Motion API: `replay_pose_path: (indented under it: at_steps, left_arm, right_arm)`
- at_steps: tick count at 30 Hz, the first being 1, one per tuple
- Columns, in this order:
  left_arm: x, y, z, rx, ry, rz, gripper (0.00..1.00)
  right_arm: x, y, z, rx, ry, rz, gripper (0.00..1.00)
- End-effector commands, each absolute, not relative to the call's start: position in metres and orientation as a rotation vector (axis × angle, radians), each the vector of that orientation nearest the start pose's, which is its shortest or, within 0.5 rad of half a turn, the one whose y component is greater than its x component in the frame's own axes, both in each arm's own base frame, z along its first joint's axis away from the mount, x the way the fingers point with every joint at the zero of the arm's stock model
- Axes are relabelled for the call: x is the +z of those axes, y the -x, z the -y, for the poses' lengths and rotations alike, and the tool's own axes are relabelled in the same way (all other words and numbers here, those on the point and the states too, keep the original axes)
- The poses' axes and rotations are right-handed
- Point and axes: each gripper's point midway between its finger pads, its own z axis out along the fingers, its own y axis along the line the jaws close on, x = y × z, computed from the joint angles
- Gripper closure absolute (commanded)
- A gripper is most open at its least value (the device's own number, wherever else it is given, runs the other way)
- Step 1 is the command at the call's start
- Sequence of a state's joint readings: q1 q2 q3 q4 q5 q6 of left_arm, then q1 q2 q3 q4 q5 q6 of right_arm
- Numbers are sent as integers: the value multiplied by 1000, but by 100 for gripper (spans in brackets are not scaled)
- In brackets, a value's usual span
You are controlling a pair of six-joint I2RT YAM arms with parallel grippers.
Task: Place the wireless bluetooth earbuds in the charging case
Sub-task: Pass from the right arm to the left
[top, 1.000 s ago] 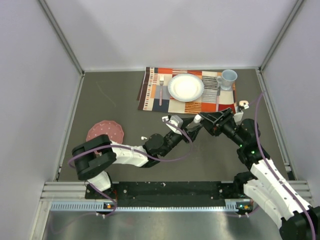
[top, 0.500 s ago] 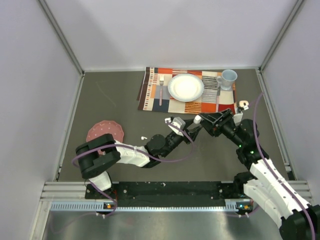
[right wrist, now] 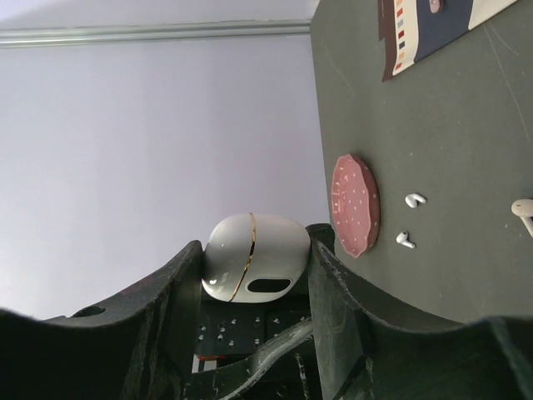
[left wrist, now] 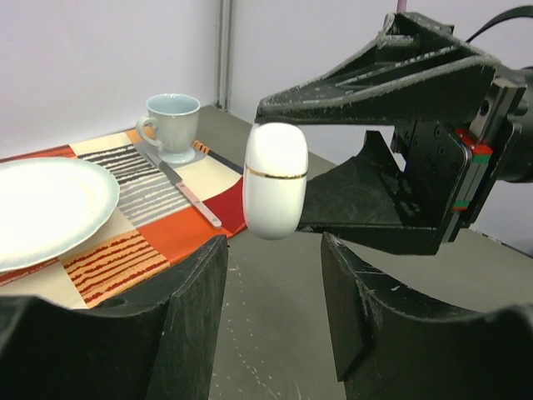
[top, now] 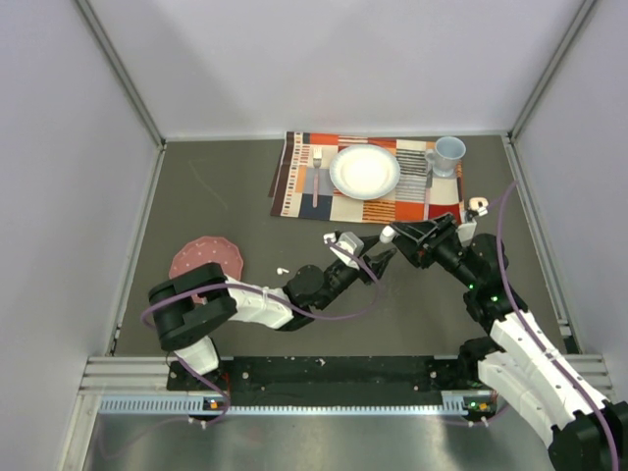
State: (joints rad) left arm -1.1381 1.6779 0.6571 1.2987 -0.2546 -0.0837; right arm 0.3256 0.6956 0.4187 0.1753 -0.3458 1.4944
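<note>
My right gripper (top: 391,235) is shut on a white egg-shaped charging case (top: 388,234) with a gold seam and holds it above the table. The case is closed in the right wrist view (right wrist: 254,258), between the fingers of the right gripper (right wrist: 256,250). My left gripper (top: 376,260) is open and empty, just below and in front of the case (left wrist: 275,192); the left gripper's (left wrist: 273,250) jaws stand apart. Small white earbuds lie on the table. The right wrist view shows two earbuds (right wrist: 415,200) (right wrist: 405,240) and part of a third (right wrist: 523,208).
A pink dotted saucer (top: 206,257) lies at the left, next to the earbuds. A striped placemat (top: 294,186) at the back holds a white plate (top: 365,172), a fork (top: 316,177), a knife (top: 428,191) and a pale blue cup (top: 448,153). Walls enclose the table.
My left arm has shifted slightly but its open gripper has hardly moved. The right arm and the case have hardly moved.
</note>
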Motion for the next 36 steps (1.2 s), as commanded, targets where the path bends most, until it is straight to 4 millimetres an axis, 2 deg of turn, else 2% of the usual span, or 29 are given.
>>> replay_pose_path:
  at_steps: [1, 9, 20, 36]
  left_arm:
    - [300, -223, 393, -990, -315, -1031, 46]
    - [312, -221, 389, -991, -308, -1001, 45]
    - [322, -227, 405, -987, -319, -982, 48]
    - [309, -232, 417, -986, -327, -1018, 51]
  right_arm:
    - [259, -243, -191, 1610, -750, -1758, 65]
    - [253, -245, -190, 1583, -752, -1775, 65]
    - [251, -242, -192, 1592, -743, -1782, 65]
    - [262, -241, -193, 1616, -721, -1762, 65]
